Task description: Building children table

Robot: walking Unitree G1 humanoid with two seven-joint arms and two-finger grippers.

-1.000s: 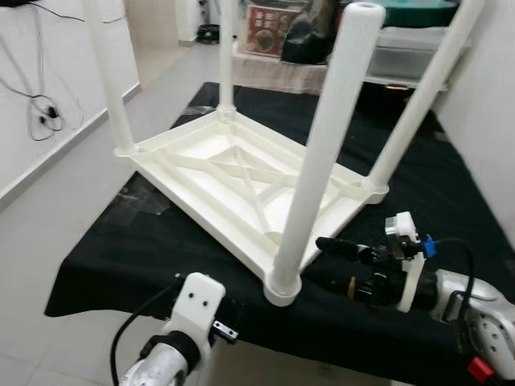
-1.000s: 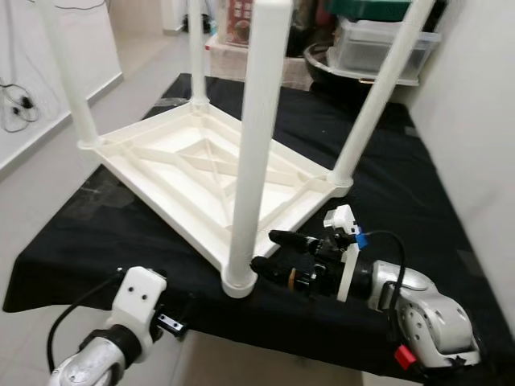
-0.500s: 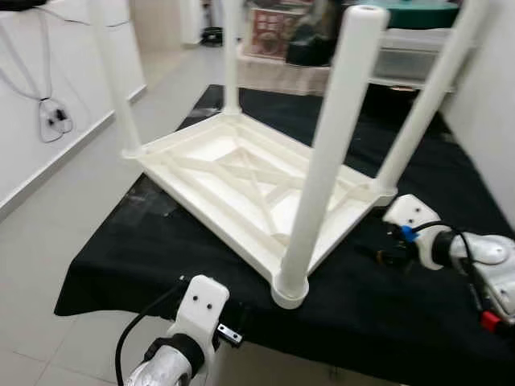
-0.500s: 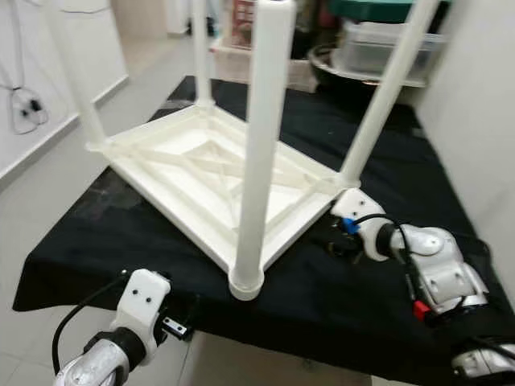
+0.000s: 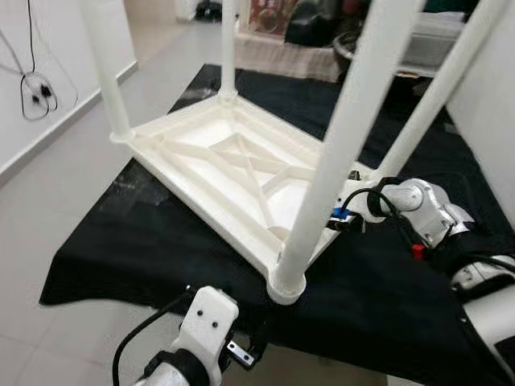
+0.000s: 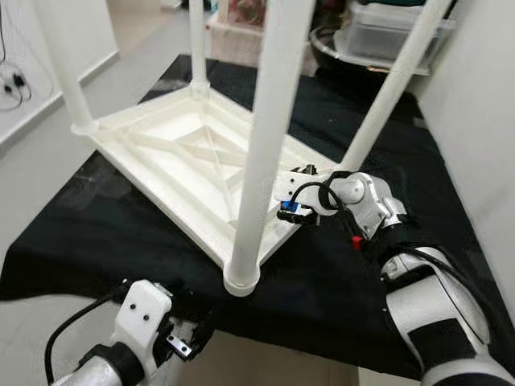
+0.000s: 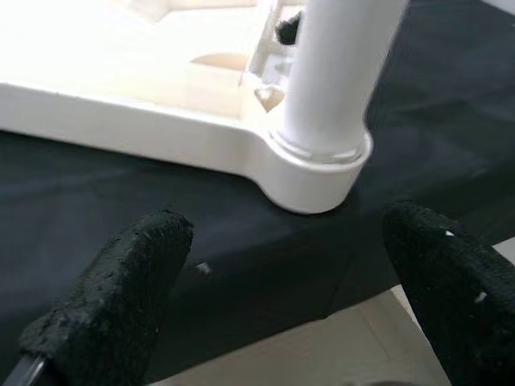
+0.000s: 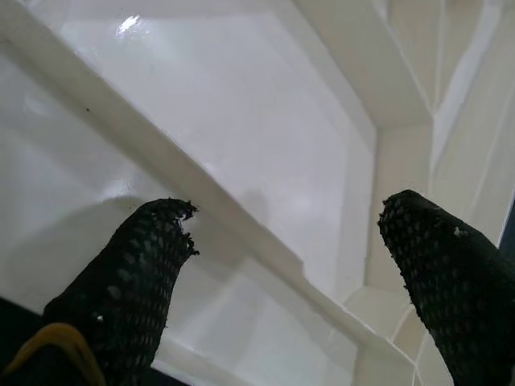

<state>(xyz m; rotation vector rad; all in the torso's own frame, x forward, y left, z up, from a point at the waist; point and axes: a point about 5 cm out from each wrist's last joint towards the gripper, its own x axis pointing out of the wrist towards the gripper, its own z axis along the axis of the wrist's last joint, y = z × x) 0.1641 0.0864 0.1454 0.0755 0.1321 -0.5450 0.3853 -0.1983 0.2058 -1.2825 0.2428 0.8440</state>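
table [image 5: 217,173] upside down on black cloth [image 5: 121,241], four legs in. right gripper [image 8: 298,265] spread over rim; close squarely on rib. left gripper [image 7: 290,281] spread, facing near leg [image 7: 334,96].

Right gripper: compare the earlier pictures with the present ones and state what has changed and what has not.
The right gripper has swung from the black cloth beside the near leg up over the rim of the upturned white table, open above its ribbed underside, gripping nothing. The left gripper remains open before the near leg's socket; the table is unmoved.
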